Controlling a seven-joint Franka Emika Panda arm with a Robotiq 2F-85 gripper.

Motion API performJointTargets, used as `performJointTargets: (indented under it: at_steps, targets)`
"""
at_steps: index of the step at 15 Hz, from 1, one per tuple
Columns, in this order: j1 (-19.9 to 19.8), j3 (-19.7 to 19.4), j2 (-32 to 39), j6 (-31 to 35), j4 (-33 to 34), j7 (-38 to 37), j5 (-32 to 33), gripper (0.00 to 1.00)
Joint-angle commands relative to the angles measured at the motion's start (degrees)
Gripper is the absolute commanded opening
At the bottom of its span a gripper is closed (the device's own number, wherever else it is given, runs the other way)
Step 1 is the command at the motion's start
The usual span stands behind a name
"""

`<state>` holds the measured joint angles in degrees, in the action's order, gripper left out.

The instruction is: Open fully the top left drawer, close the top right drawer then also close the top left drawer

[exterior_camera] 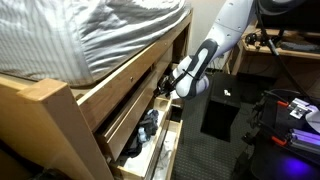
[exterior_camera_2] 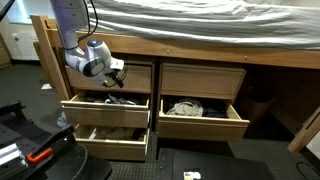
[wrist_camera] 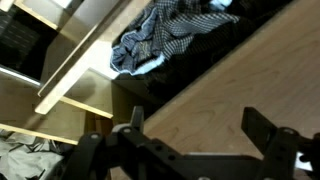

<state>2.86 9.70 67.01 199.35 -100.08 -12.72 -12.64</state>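
Observation:
In an exterior view the middle left drawer stands pulled out, with black clothing inside. My gripper hovers just above its back right part, in front of the top left drawer's wooden front. It also shows in the side exterior view. In the wrist view my gripper is open and empty, its two fingers spread over the drawer's pale wood front. Dark checked clothing lies beyond it. The top right drawer shows only its flat front, flush with the frame. Its contents are hidden.
The lower left drawer is pulled out with pale fabric. The lower right drawer is pulled out with grey-white cloth. A black box stands on the floor near the arm. The mattress overhangs the drawers.

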Motion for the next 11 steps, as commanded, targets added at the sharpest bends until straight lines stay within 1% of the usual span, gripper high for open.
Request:
performJointTargets:
  at_steps: [1, 3, 4, 5, 6, 8, 11]
  targets:
    - [-7.11, 5.48, 0.38, 0.30, 4.71, -2.72, 1.57, 1.00]
    - [-8.70, 5.74, 1.52, -0.27, 9.10, -4.41, 0.41, 1.00]
    - [-8.98, 5.22, 1.72, -0.55, 10.15, -5.06, -0.39, 1.00]
    - [-9.84, 5.25, 1.56, -0.86, 10.56, -5.55, -0.63, 1.00]
    - [-8.10, 4.12, 0.02, -1.15, 8.47, -4.59, -0.42, 1.00]
    - [-9.32, 4.14, 0.22, -1.30, 9.45, -4.94, -0.52, 1.00]
    - [-9.31, 4.37, 0.88, -1.29, 9.88, -5.20, -0.57, 1.00]
